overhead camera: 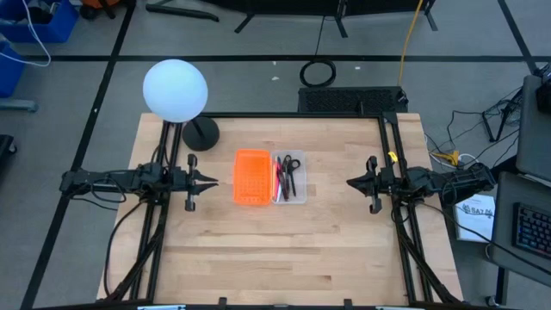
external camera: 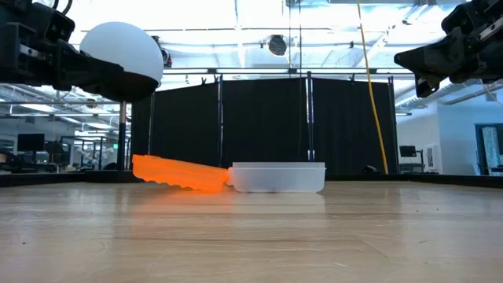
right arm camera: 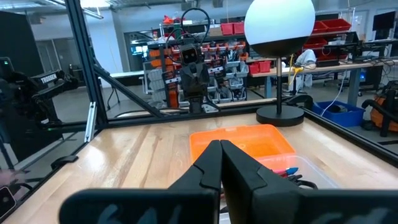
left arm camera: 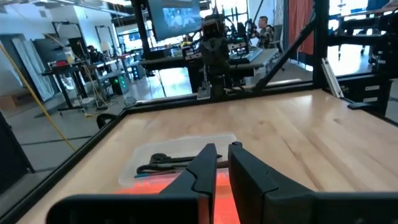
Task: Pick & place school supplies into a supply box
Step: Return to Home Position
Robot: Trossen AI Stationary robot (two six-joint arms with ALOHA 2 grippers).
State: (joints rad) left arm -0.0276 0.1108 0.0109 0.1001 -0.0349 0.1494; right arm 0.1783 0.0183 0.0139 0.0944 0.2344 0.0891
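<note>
The clear supply box (overhead camera: 290, 178) sits at the table's middle. Inside it lie the black-handled scissors (overhead camera: 289, 164) and several thin pens, pink and dark (overhead camera: 281, 183). The left wrist view also shows the scissors (left arm camera: 163, 162) in the box. My left gripper (overhead camera: 213, 181) hovers left of the orange tray, pointing at it, with only a narrow gap between its fingers (left arm camera: 222, 149). My right gripper (overhead camera: 350, 182) hovers right of the box with its fingers together (right arm camera: 221, 145). Both are well above the table in the low view.
An orange perforated tray (overhead camera: 251, 176) lies against the box's left side and looks tilted in the low view (external camera: 181, 174). A lamp with a white globe (overhead camera: 175, 89) and a black base (overhead camera: 201, 133) stands at the far left. Bare wood lies toward the near edge.
</note>
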